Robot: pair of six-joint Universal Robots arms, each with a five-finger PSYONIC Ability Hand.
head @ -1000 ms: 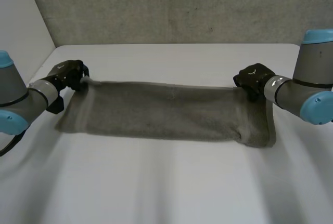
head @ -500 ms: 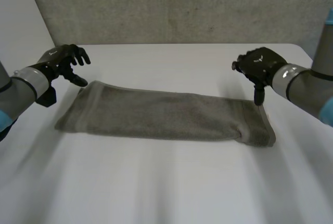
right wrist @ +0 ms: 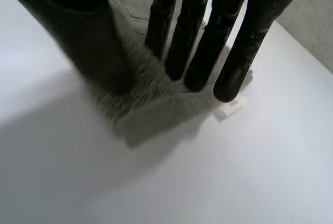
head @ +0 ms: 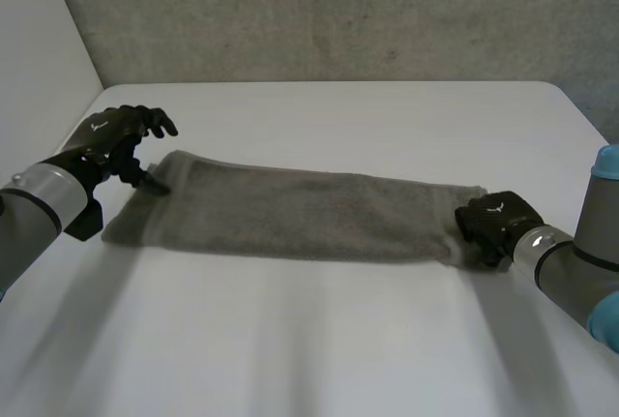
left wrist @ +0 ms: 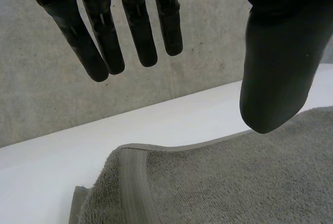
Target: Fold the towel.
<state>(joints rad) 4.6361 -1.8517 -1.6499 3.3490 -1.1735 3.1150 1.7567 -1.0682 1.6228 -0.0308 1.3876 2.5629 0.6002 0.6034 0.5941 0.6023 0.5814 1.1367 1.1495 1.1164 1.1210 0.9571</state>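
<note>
A grey towel (head: pixel 300 214) lies flat across the white table (head: pixel 319 340) as a long band. My left hand (head: pixel 116 136) hovers open just over its far left corner, with straight fingers (left wrist: pixel 104 42) and thumb (left wrist: pixel 276 78) spread above the hemmed edge of the towel (left wrist: pixel 234 182) and holding nothing. My right hand (head: pixel 495 223) is low at the near right corner. Its straight fingers (right wrist: pixel 197 42) and thumb reach down on either side of that corner of the towel (right wrist: pixel 151 109), apart, without pinching it.
A grey wall (head: pixel 338 11) stands behind the table's far edge. A small white label (right wrist: pixel 229 109) sticks out from under the towel's corner by my right fingertips. Bare tabletop lies in front of the towel.
My left hand let go of the far left corner, opened and lifted slightly. My right hand left the far right corner and came down to the near right corner.
</note>
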